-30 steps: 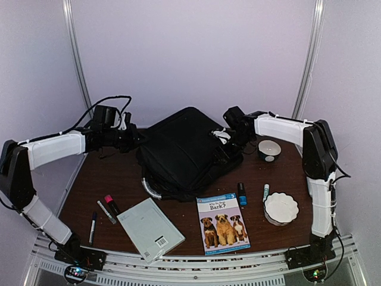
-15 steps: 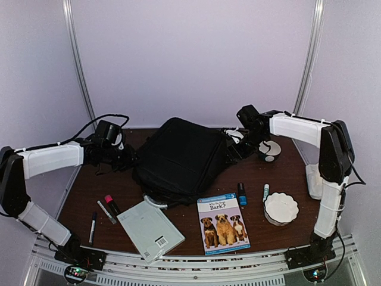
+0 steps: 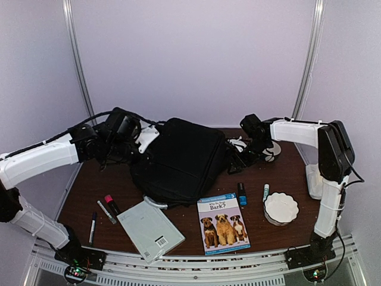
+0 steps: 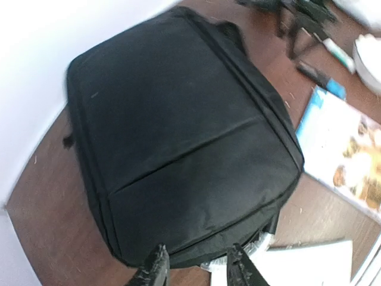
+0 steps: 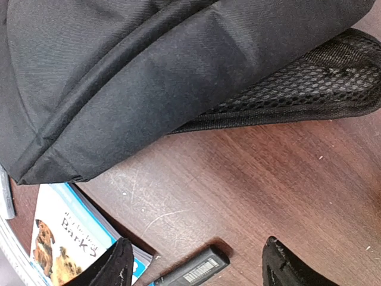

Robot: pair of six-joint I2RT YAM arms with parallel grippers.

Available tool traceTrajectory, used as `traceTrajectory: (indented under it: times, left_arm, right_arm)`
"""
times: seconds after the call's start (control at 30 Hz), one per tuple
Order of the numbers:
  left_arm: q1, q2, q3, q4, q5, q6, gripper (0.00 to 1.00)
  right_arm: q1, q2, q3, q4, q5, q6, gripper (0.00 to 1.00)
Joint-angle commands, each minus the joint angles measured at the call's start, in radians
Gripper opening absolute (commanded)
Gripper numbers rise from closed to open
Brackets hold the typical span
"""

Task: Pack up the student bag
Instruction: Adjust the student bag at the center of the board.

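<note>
Pincers both apart — left pincer [image 4: 195, 265] has risen by the student bag [image 3: 178, 158], right pincer [image 5: 199, 262] backed off.

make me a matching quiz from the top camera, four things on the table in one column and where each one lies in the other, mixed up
Things
1. student bag
2. dog book
3. white dish
4. black pen

Places
a. leftmost, near side
b. rightmost, near side
c. middle, far side
d. just right of middle, at the near edge

Pairs: 1-c, 2-d, 3-b, 4-a
</note>
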Motion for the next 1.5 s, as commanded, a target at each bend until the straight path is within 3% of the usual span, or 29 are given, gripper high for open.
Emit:
traceTrajectory:
  times: [0.0, 0.17, 0.6, 0.83, 0.97, 1.13, 1.33, 1.47]
  left_arm:
    - [-0.018, 0.14, 0.108, -0.129, 0.004, 0.346, 0.29]
    - [-0.063, 0.224, 0.125, -0.166, 0.123, 0.51, 0.36]
    - [-0.102, 0.493, 0.219, -0.209, 0.12, 0.52, 0.39]
    - [-0.11, 0.549, 0.225, -0.18, 0.084, 0.536, 0.39]
    - [-0.119, 0.563, 0.217, -0.124, -0.008, 0.531, 0.26]
    - [-0.13, 0.542, 0.217, -0.061, -0.031, 0.521, 0.0]
    - [-0.135, 0.484, 0.243, -0.002, -0.02, 0.449, 0.0]
    - [-0.15, 0.423, 0.229, 0.067, 0.014, 0.407, 0.0]
  right_arm:
    - [0.0, -0.03, -0.013, 0.028, -0.047, -0.006, 0.74]
    - [0.0, -0.053, -0.037, 0.04, -0.077, -0.022, 0.74]
    - [-0.001, -0.039, -0.02, 0.03, -0.102, -0.014, 0.73]
    - [0.0, -0.031, -0.018, 0.027, -0.106, -0.015, 0.73]
    - [0.0, -0.009, -0.004, 0.023, -0.1, -0.012, 0.74]
    - [0.0, 0.056, 0.064, -0.014, -0.017, 0.017, 0.73]
    - [-0.001, 0.114, 0.125, -0.031, 0.088, 0.056, 0.72]
    - [0.0, 0.195, 0.233, -0.07, 0.071, 0.065, 0.69]
